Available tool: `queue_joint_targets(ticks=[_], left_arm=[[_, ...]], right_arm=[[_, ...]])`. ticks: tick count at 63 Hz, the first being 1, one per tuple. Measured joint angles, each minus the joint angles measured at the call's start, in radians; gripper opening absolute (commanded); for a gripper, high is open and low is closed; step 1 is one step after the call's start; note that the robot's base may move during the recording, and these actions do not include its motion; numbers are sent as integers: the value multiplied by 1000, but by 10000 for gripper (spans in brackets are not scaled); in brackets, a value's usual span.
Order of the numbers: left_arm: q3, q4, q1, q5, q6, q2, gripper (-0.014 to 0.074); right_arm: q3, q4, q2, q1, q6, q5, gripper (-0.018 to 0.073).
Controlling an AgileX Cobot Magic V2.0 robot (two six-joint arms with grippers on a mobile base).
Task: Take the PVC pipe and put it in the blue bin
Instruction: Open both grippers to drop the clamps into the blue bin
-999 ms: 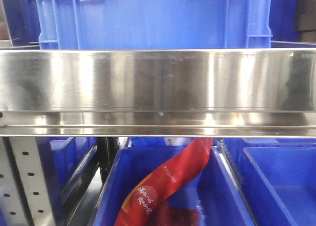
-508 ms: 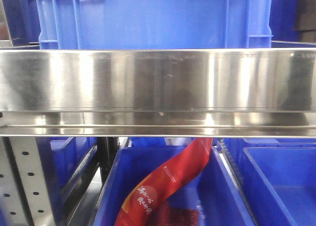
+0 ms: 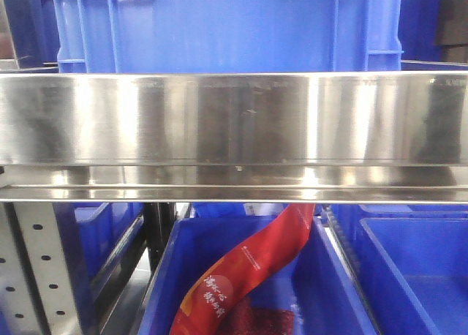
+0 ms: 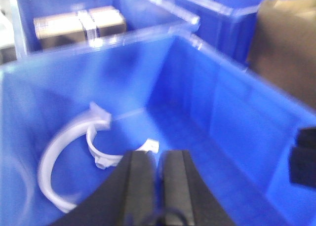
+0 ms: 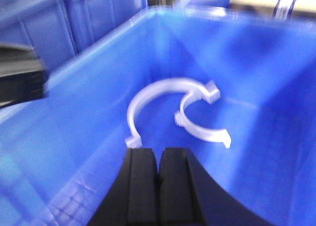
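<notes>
Two white curved PVC pieces lie on the floor of a blue bin. In the left wrist view the large arc and the small arc are at lower left. My left gripper is shut and empty, just right of the small arc and above the floor. In the right wrist view the large arc and small arc lie ahead in the same bin. My right gripper is shut and empty, just short of the large arc's end. Both wrist views are blurred.
The front view shows a steel shelf rail, a blue crate above it, and lower blue bins, one holding a red packet. A neighbouring bin holds brown boxes. A brown object is at the right.
</notes>
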Motion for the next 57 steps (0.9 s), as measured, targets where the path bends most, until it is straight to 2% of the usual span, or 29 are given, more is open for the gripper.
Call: queue_joint_targets(ticks=[13,20,29,47,57], left_arm=[[-2,-2,0,77,-5,-28,-111],[36,-4,0,73,-5,-113,-111],[160,-7,0,-34,-5,-256,-111],[633,-20,0,-362,-7,-569,-111],[849,-31,0,-441,-7,-714,-111]], right_arm=[[1,0,-29,0,0,86,-168],[27,0,-121,0,0,39,-168],[138,-16,-282,0,0,-129,-168],[556,-74,-557,0,0,-369,-168],[772,-78,-705,0,0,-465,-168]])
